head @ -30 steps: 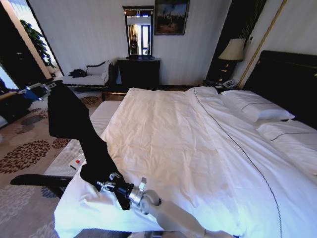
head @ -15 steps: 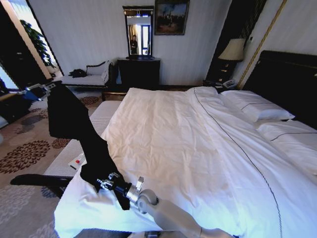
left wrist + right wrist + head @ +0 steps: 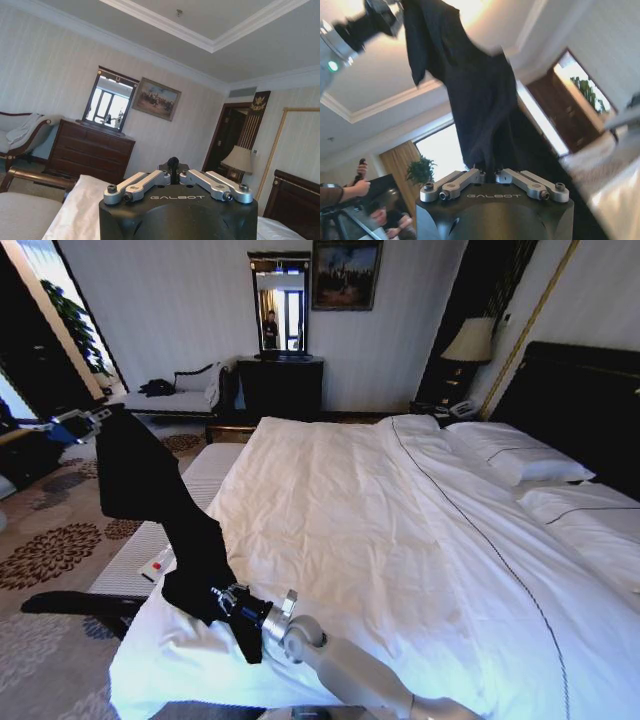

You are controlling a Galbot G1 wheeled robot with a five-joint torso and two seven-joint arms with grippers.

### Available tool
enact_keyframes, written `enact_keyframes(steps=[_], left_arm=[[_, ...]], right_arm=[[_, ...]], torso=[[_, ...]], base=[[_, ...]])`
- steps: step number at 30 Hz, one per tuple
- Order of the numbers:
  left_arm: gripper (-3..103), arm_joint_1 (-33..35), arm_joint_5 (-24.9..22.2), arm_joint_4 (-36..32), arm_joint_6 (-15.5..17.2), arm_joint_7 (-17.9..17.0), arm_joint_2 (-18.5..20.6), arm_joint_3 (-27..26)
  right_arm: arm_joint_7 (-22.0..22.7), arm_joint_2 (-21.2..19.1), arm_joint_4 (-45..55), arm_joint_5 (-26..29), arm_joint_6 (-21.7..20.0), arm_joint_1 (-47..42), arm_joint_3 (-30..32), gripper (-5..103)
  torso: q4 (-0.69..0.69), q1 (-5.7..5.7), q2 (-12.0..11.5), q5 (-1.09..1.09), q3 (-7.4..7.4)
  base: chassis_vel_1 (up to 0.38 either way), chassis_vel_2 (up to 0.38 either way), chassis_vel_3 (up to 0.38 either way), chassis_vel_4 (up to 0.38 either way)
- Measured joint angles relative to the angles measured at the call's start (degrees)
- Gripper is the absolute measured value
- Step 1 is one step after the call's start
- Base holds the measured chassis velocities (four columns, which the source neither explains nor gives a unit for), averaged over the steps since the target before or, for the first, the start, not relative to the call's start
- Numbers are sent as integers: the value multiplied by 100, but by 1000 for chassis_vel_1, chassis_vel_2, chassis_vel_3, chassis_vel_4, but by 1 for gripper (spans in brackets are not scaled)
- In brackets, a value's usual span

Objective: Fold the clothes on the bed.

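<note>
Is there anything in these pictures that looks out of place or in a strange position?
Yes. The black T-shirt is not lying on the bed; it hangs stretched in the air beside the bed's foot corner, held between the left hand, raised over the carpet, and the right hand, low at the mattress corner.

Dark wooden dresser point(image 3: 280, 388) against the pale striped back wall, dark-framed mirror point(image 3: 279, 306) above it, framed landscape painting point(image 3: 345, 274) just beside the mirror. Cream-shaded table lamp point(image 3: 470, 341) on a dark nightstand, white phone point(image 3: 462, 409) below it. Pale upholstered bench with dark wooden arms point(image 3: 180, 398) left of the dresser. Small white tube with red cap point(image 3: 155, 566) on a pale padded bench point(image 3: 160, 530). Brown floral-patterned carpet point(image 3: 50, 545).
</note>
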Motion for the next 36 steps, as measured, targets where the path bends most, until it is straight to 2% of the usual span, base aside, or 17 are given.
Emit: enact_keyframes(steps=[5, 6, 7, 9, 11, 12, 15, 16, 20, 22, 24, 25, 28, 29, 33, 34, 36], left_arm=[[2, 42, -19, -21, -15, -14, -1, -64], [2, 71, 14, -67, -22, -20, -56, -67], [2, 71, 14, -67, -22, -20, -56, -67], [2, 111, 60, -191, -24, -31, -195, -66], [2, 124, 71, -235, -25, -32, -244, -65], [2, 168, 83, -345, -28, -32, -361, -85], [2, 296, 82, -561, -45, 21, -541, -167], [2, 296, 82, -561, -45, 21, -541, -167], [2, 449, 56, -883, -168, 154, -605, -299], [2, 447, 24, -942, -218, 172, -578, -339], [2, 446, -144, -1080, -358, 220, -473, -548], [2, 446, -144, -1080, -358, 220, -473, -548], [2, 646, -571, -1219, -588, 298, -244, -1260], [2, 646, -571, -1219, -588, 298, -244, -1260], [2, 889, -1258, -1358, -720, 282, -18, -2136], [2, 889, -1258, -1358, -720, 282, -18, -2136], [2, 966, -1557, -1489, -720, 163, 34, -2466]], right_arm=[[-140, -461, 794, -71, -99, 26, 749, 1], [-129, -737, 1220, 92, -181, 31, 1152, 1], [-129, -737, 1220, 92, -181, 31, 1152, 1], [-69, -1196, 1719, 335, -285, 3, 1718, 1], [-63, -1346, 1885, 397, -305, -19, 1910, 1], [-53, -1682, 2223, 532, -337, -84, 2381, 1], [-41, -2166, 2866, 824, -386, -276, 3116, 1], [-41, -2166, 2866, 824, -386, -276, 3116, 1], [381, -2828, 3752, 2052, -601, -482, 4104, 1], [517, -2950, 3892, 2288, -650, -488, 4290, 1], [702, -3226, 4155, 2659, -731, -482, 4682, 1], [702, -3226, 4155, 2659, -731, -482, 4682, 1], [841, -3740, 4520, 3035, -740, -449, 5234, 1], [841, -3740, 4520, 3035, -740, -449, 5234, 1], [952, -4382, 5040, 3621, -739, -439, 6114, 1], [952, -4382, 5040, 3621, -739, -439, 6114, 1], [1074, -4725, 5323, 3984, -747, -429, 6566, 1]], torso=[[-1, 0, 0, 2, 0], [0, 0, 0, 2, 0], [0, 0, 0, 2, 0], [-1, 0, -1, 3, 0], [-1, 1, -1, 3, 0], [-1, 0, 0, 1, 0], [-2, 1, 0, 3, 0], [-2, 1, 0, 3, 0], [-1, 0, 0, 2, -1], [0, 0, 0, 1, -1], [-1, 0, 0, 2, -1], [-1, 0, 0, 2, -1], [0, 0, 0, 3, 0], [0, 0, 0, 3, 0], [0, 0, 1, 0, -1], [0, 0, 1, 0, -1], [1, 0, 1, 0, -1]], base=[[0, 0, 0, 0], [0, 0, 0, 0], [0, 0, 0, 0], [0, 0, 0, 0], [0, 0, 0, 0], [0, 0, 0, 0], [0, 0, 0, 0], [0, 0, 0, 0], [0, 0, 0, 0], [0, 0, 0, 0], [0, 0, 0, 0], [0, 0, 0, 0], [0, 0, 0, 0], [0, 0, 0, 0], [0, 0, 0, 0], [0, 0, 0, 0], [0, 0, 0, 0]])
